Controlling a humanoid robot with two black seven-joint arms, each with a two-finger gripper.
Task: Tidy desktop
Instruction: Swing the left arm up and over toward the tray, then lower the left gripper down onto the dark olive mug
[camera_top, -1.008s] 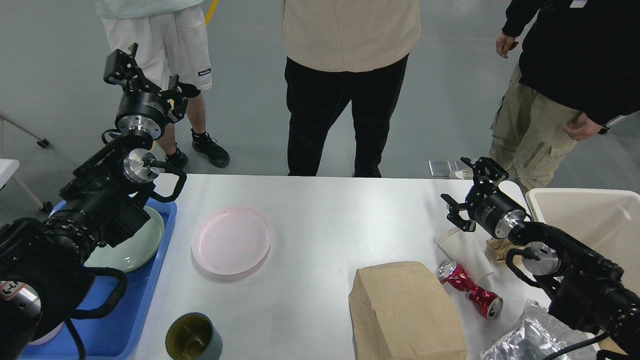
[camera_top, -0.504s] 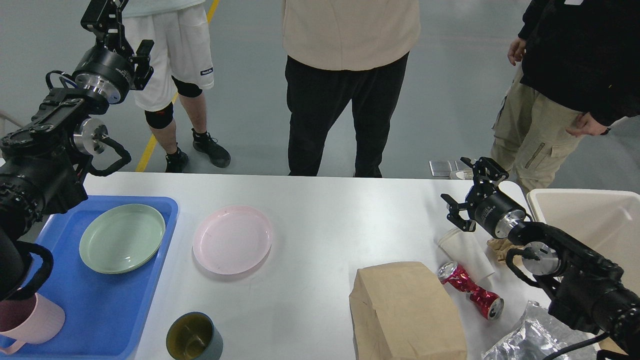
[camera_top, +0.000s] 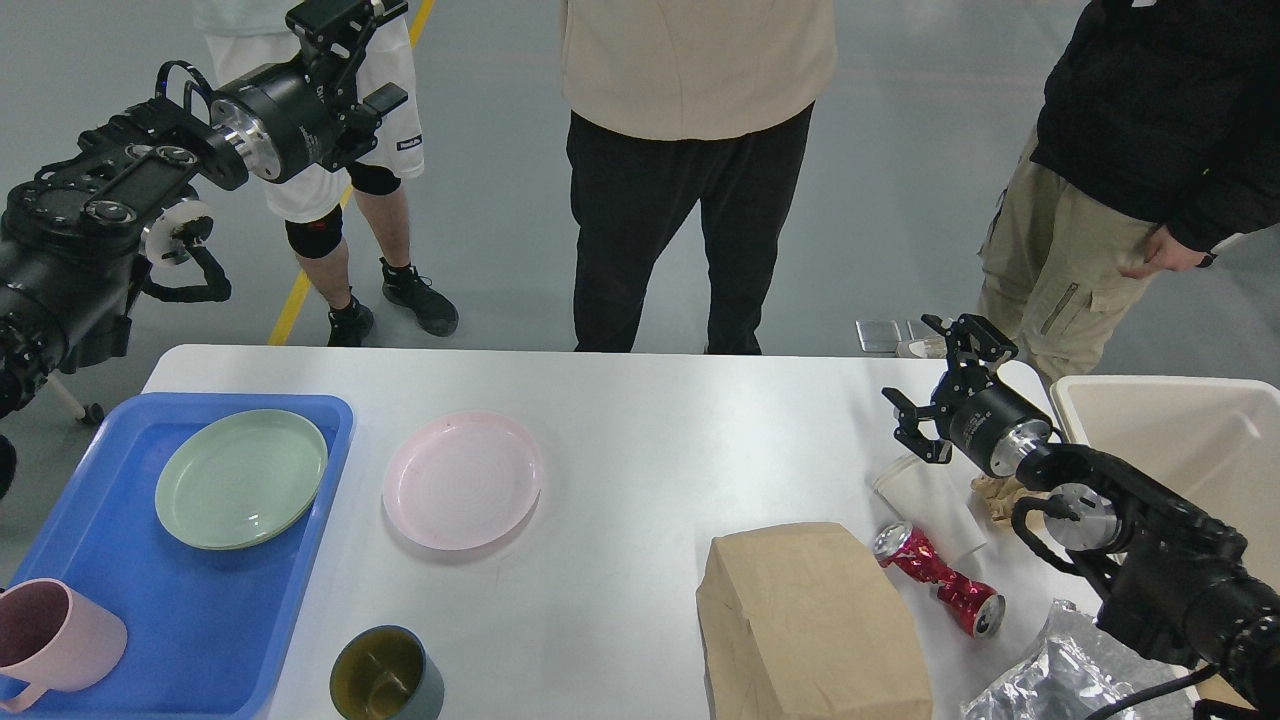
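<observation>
The white desktop (camera_top: 640, 440) fills the lower part of the head view. On it lie a pink plate (camera_top: 462, 480), a dark grey cup (camera_top: 386, 676), a brown paper bag (camera_top: 810, 620), a crushed red can (camera_top: 940, 582), a white paper cup (camera_top: 930, 505) on its side, crumpled brown paper (camera_top: 1000, 492) and a silver foil bag (camera_top: 1050, 675). My left gripper (camera_top: 372, 55) is open and empty, held high beyond the table's far left corner. My right gripper (camera_top: 932, 372) is open and empty, just above the paper cup.
A blue tray (camera_top: 300, 560) at the left holds a green plate (camera_top: 240, 478) and a pink mug (camera_top: 55, 635). A beige bin (camera_top: 1180, 440) stands at the right edge. Three people stand along the table's far side.
My left arm has risen off the blue tray, uncovering the green plate and pink mug, and its gripper now points right, high up. The right arm has not moved.
</observation>
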